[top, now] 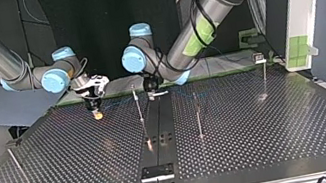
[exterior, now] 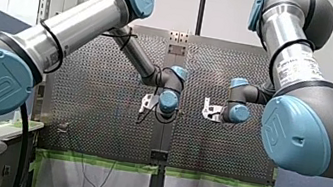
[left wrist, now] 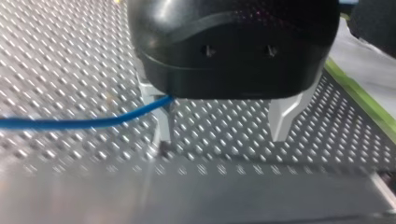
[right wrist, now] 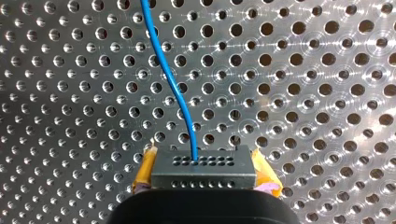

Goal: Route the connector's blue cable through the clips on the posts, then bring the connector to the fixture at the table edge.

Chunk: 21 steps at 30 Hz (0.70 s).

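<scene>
In the right wrist view my right gripper (right wrist: 203, 163) is shut on the black connector (right wrist: 203, 171), a yellow pad on each side. The blue cable (right wrist: 164, 70) leaves the connector's front face and runs ahead over the perforated table. In the top view this gripper (top: 96, 112) hangs just above the table at the far left. My left gripper (left wrist: 223, 135) is open just over the table, with nothing held between its metal fingers (left wrist: 164, 127). The blue cable (left wrist: 74, 123) crosses one finger and goes out of sight under the gripper's body. In the top view my left gripper (top: 156, 90) sits beside the middle post (top: 138, 105).
Thin posts stand on the table: one near the middle (top: 198, 115), one at the far right (top: 265, 77), a leaning one at the left (top: 16, 165). A dark fixture plate (top: 156, 172) lies at the near table edge. Green tape (exterior: 103, 161) lines the far edge.
</scene>
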Each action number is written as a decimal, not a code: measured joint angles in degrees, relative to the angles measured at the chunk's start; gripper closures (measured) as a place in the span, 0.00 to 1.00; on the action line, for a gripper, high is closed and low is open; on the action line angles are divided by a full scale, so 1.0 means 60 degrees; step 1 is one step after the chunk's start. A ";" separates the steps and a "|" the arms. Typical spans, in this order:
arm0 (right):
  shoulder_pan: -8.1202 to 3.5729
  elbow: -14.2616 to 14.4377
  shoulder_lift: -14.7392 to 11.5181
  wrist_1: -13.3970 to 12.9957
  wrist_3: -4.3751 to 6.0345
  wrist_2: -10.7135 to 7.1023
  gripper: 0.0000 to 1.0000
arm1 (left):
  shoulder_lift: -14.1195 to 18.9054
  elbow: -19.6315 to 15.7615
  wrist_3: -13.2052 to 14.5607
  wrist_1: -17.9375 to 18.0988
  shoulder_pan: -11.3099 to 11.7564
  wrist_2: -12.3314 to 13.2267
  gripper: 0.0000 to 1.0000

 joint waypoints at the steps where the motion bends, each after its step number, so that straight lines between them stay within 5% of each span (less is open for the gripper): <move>1: 0.0000 0.0000 0.0001 0.0001 0.0000 0.0000 1.00 | 0.0074 -0.0076 -0.0003 0.0070 -0.0028 0.0011 0.00; 11: 0.0014 0.0000 0.0004 0.0034 0.0000 0.0000 1.00 | 0.0642 -0.0939 -0.0034 0.0600 -0.0364 0.0227 0.00; 21: 0.0015 0.0000 0.0006 0.0051 0.0000 0.0000 1.00 | 0.0657 -0.1047 -0.0102 0.0550 -0.0924 0.0352 0.00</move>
